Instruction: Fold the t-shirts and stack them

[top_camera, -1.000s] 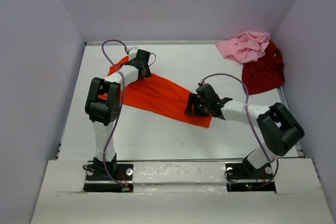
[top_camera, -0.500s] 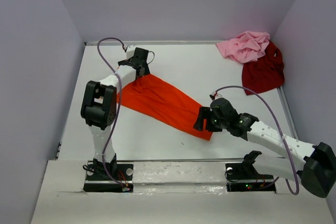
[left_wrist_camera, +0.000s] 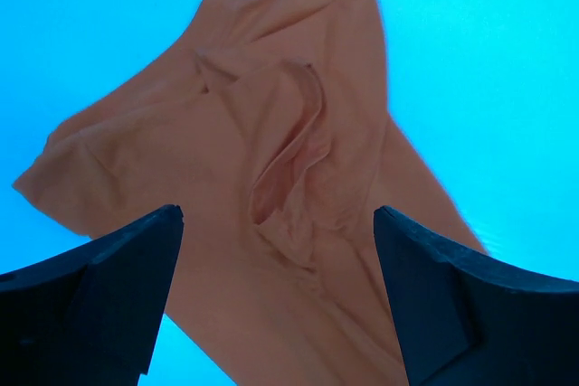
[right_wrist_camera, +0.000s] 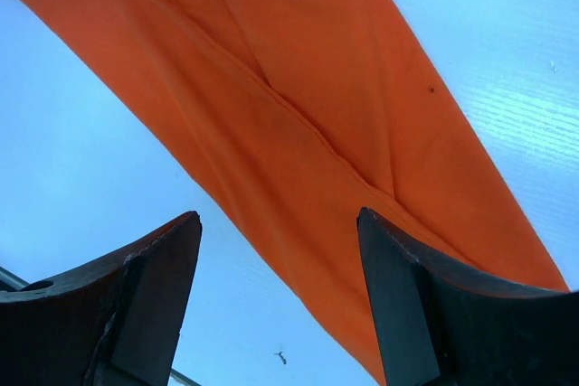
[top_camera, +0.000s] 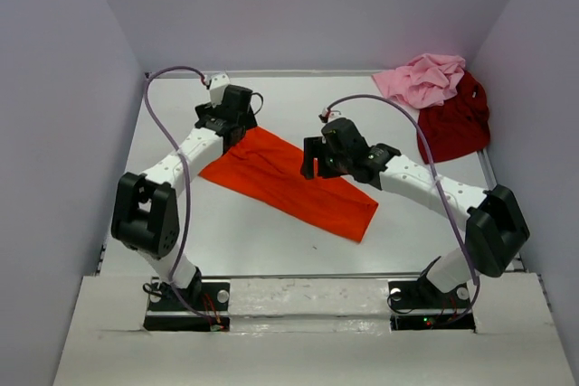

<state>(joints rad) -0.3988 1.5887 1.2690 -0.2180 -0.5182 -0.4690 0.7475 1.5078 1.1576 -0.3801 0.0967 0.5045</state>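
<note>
While the bright orange cloth t-shirt (top_camera: pixel 289 183) lies stretched in a long diagonal band across the white table (top_camera: pixel 362 115), both grippers hang over it with jaws spread wide and nothing between them. The left gripper (top_camera: pixel 233 124) is above the band's far left end, where the cloth bunches into soft folds. The right gripper (top_camera: pixel 315 162) is above the band's middle, at its far edge. A crumpled light pink t-shirt (top_camera: pixel 423 79) and a dark red t-shirt (top_camera: pixel 452 126) lie heaped together, touching, in the far right corner, well apart from both grippers. Pale lilac walls (top_camera: pixel 298 6) enclose the table on three sides.
</note>
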